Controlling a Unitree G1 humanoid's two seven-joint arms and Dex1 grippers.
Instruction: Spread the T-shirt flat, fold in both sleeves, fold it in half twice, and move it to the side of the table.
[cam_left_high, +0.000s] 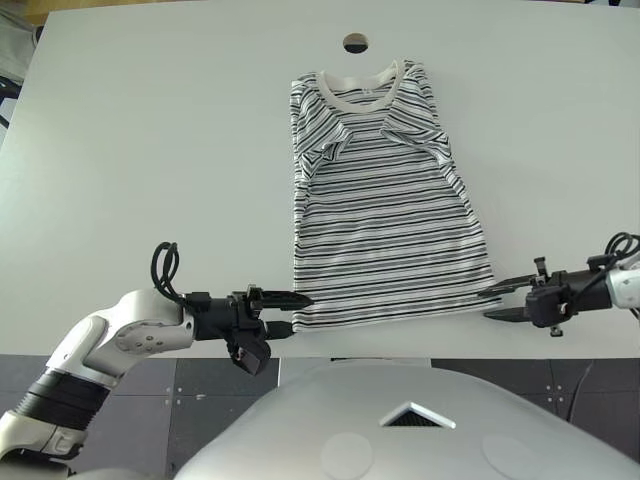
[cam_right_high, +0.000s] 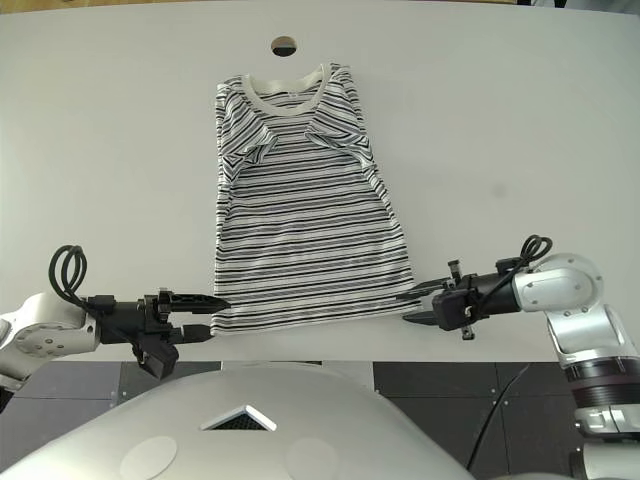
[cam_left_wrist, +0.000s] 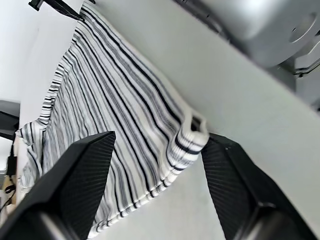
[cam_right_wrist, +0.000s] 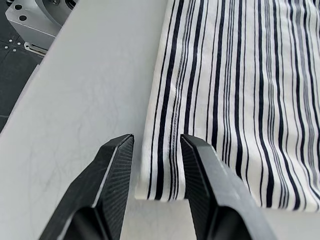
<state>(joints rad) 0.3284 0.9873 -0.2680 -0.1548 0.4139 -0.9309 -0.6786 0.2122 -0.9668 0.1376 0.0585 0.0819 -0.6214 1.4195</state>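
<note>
A black-and-white striped T-shirt (cam_left_high: 385, 210) lies flat on the white table (cam_left_high: 150, 150), collar at the far end and both sleeves folded in over the chest. My left gripper (cam_left_high: 292, 313) is open at the hem's near left corner. In the left wrist view that corner (cam_left_wrist: 192, 135) sits between the wide-spread fingers (cam_left_wrist: 85, 180). At the near right corner my right gripper (cam_left_high: 487, 303) is open, and in the right wrist view its fingers (cam_right_wrist: 117, 170) straddle the hem right by the shirt's side edge (cam_right_wrist: 160, 150).
A round cable hole (cam_left_high: 354, 43) lies in the table just beyond the collar. The table's near edge (cam_left_high: 400, 345) runs right below the hem. Bare tabletop spreads wide on both sides of the shirt.
</note>
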